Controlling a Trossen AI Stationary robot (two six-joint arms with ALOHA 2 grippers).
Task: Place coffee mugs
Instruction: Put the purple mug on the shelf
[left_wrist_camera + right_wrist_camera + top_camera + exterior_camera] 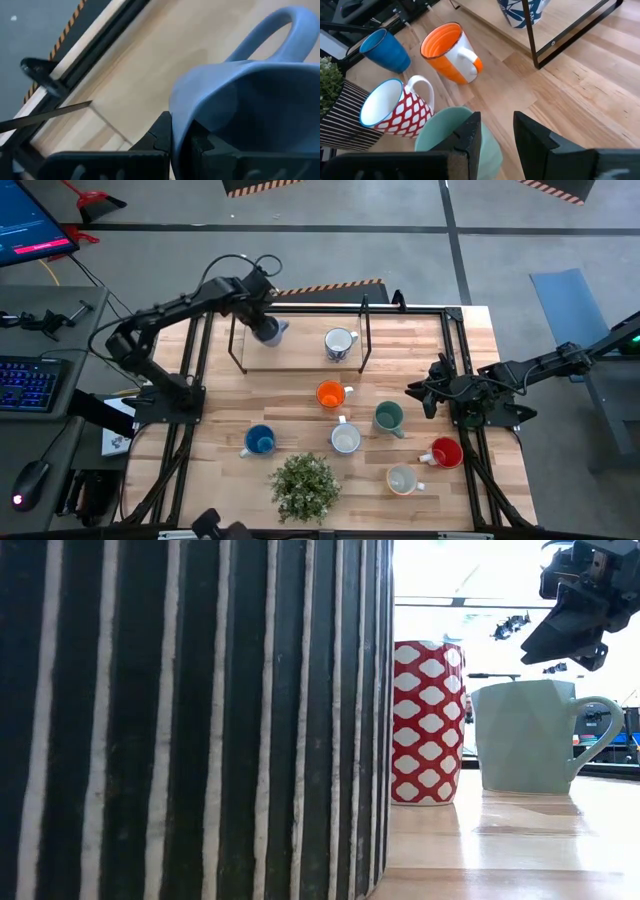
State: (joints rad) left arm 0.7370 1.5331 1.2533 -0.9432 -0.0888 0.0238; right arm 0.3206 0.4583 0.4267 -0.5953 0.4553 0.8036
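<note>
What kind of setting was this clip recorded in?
Probably a robotics lab or workshop: a butcher-block wooden table on a black metal frame, a lit computer keyboard and monitor beside it, and striped hazard tape on the grey floor.

The left gripper [268, 330] reaches to the far left, fingers clamped; the right gripper [418, 390] hovers at right, fingers parted.
</note>
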